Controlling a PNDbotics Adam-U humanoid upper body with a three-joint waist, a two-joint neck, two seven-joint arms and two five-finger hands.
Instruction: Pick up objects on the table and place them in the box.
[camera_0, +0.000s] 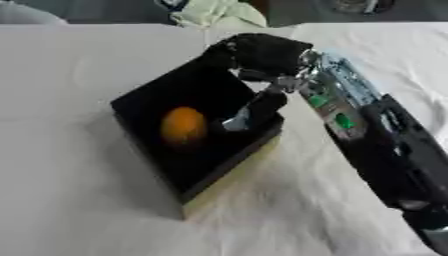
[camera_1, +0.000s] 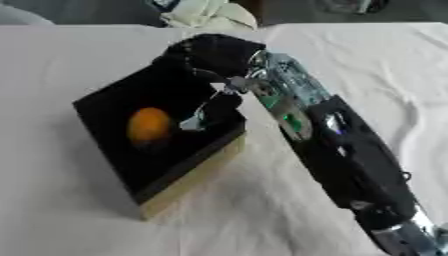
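Right hand (camera_0: 262, 52) is over the far corner of the box (camera_0: 229, 170) now, arm (camera_0: 385, 145) coming in from the lower right across the white tablecloth (camera_0: 70, 200). Hand's a dark mass, palm down, fingers bent down twd the box's far rim; can't tell if they're apart or closed on anything. A thin silver-and-black part (camera_0: 249, 112) hangs from under the hand into the box interior – looks like thumb or a finger, can't say which. Box is black inside w/ a tan outer wall showing on the near side, sits turned cornerwise on the table. Orange round object (camera_0: 183, 126) lies inside the box, left of that dangling part, not touching it. Green patches show on the forearm nr the wrist. Pale crumpled cloth (camera_1: 210, 14) at far edge, well apart from the box. Left hand not seen
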